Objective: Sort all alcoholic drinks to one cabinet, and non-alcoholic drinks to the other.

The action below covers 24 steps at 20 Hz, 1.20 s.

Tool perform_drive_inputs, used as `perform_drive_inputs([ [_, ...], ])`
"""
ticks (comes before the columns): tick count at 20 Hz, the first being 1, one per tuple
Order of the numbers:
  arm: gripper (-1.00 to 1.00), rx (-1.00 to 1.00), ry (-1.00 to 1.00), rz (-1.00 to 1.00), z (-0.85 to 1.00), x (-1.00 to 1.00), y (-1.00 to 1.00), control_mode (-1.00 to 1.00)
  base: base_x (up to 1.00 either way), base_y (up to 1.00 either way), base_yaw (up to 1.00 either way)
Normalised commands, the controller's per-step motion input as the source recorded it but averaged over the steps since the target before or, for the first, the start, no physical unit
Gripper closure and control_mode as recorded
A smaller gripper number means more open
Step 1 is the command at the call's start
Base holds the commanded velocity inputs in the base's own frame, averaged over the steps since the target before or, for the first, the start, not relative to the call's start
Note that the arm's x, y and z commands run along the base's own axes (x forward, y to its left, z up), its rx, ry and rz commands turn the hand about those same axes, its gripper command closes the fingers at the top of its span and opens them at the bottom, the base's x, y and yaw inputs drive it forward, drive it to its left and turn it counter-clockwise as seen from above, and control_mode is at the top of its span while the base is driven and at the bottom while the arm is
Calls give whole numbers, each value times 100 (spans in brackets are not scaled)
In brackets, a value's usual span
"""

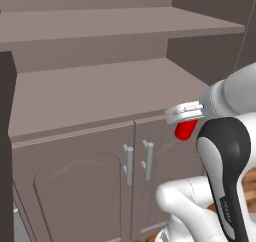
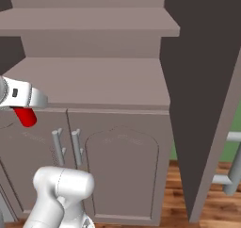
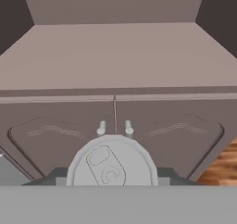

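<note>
My gripper [image 1: 184,118] is shut on a small red can [image 1: 184,130], one of the non-alcoholic drinks. The can hangs below the hand, in front of the lower cabinet [image 1: 75,176] and just under the counter's edge. From the right it shows as a red stub [image 2: 26,117] under the gripper [image 2: 23,105]. In the hand view the can's silver top with its pull tab [image 3: 110,165] sits between the fingers. Both cabinet doors are shut, their handles [image 3: 102,127] side by side at the centre seam. The alcoholic drinks are out of view.
A bare brown counter [image 1: 100,93] tops the cabinet, with a shelf [image 1: 115,23] above it. A tall dark panel [image 2: 202,81] stands to the right of the cabinet. Wooden floor [image 2: 216,208] lies below on the right.
</note>
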Motion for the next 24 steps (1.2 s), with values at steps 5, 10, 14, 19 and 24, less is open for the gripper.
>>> perform_drive_inputs([
  [5, 100, 0, 0, 0, 0, 0, 0, 100, 0, 3, 8],
  [10, 100, 0, 0, 1, -10, 0, 8, -100, 0, 17, 7],
  [14, 100, 0, -1, 8, -43, 19, 50, -100, 0, 0, 0],
  [19, 100, 0, -2, 6, -21, 67, 50, -100, 0, 0, 0],
  [24, 100, 5, 0, 0, 0, 94, 3, -100, 0, 0, 0],
])
